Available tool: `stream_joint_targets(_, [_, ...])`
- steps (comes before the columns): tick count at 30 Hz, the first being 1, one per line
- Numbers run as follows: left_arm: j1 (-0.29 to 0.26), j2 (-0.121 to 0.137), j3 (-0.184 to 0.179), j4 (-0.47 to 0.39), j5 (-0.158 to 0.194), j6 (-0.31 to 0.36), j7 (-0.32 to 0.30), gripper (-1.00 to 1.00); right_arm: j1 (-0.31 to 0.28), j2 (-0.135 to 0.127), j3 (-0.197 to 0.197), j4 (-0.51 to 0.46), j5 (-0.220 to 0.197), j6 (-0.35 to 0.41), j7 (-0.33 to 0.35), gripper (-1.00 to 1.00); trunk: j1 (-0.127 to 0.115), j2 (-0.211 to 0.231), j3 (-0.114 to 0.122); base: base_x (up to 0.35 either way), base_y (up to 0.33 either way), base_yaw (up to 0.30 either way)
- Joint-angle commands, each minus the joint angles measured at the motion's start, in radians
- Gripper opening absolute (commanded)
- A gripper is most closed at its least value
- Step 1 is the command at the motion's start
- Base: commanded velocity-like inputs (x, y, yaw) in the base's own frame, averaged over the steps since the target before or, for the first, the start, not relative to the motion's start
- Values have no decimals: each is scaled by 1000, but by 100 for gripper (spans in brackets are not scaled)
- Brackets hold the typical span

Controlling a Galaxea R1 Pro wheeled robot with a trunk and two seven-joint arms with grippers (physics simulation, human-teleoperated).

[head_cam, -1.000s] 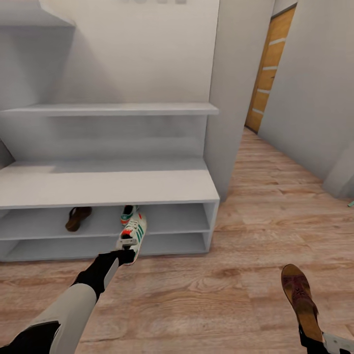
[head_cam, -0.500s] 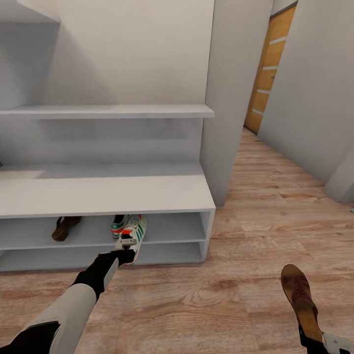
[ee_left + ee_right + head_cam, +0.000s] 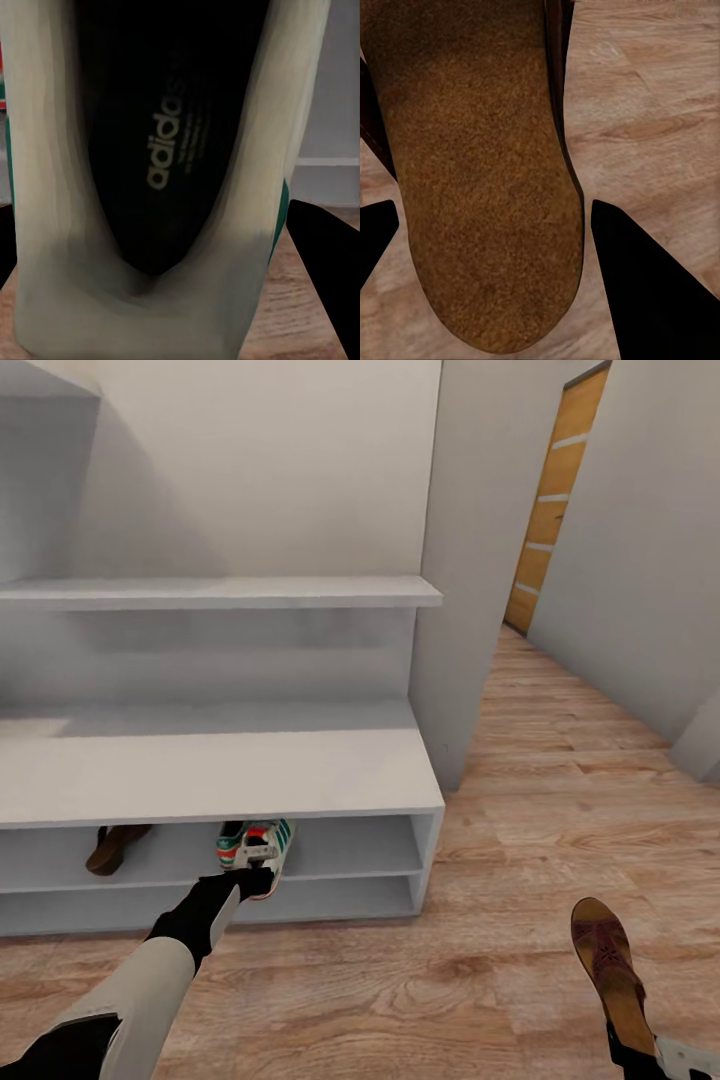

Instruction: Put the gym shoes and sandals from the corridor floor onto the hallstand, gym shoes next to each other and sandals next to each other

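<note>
So my left gripper (image 3: 238,881) is clamped on the heel end of a gym shoe (image 3: 262,855), holding it out toe-first right at the front edge of the hallstand (image 3: 220,770), level with the upper open shelf. From the left wrist camera I'm looking straight into the shoe's dark insole (image 3: 161,142) with the white logo, and my black fingers (image 3: 326,262) sit on either side of the cream body, so the grip is snug on it. The second gym shoe (image 3: 232,840) is already on that upper shelf, just beside the one I'm carrying, touching or nearly so, can't quite tell. A sandal (image 3: 110,847) lies on the same shelf further to the left, well apart from the sneakers. My right gripper (image 3: 634,1050) is down low at the edge of the head view, closed on the heel of the other sandal (image 3: 610,970), which hangs above the corridor floor (image 3: 520,920). The right wrist camera shows its tan insole (image 3: 472,172) between my dark fingertips (image 3: 645,285).
</note>
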Motion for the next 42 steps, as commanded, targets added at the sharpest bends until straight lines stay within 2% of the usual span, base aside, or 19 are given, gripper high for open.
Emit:
stream_joint_targets(1, [0,-1,8,-2,-10,5,-5,-100,-1,1,-8,1,4,-4,10,-100,0,0,-1,42,0,0])
stream_joint_targets(9, [0,-2,7,-2,-10,5,-6,-100,-1,2,-9,0,4,-3,9,-100,0,0,-1,12,0,0])
stream_joint_targets(27, [0,0,8,0,-10,5,-6,-100,-1,2,-10,-1,4,-2,9,-100,69,-126,-81,0,0,0])
stream_joint_targets(38, [0,0,6,-1,-11,4,-6,-100,-1,2,-10,-1,4,-2,9,-100,69,-126,-82,2,0,0])
stream_joint_targets(42, [0,2,7,-1,-11,4,-6,-100,-1,2,-10,-1,4,-2,10,-100,69,-126,-82,223,0,0])
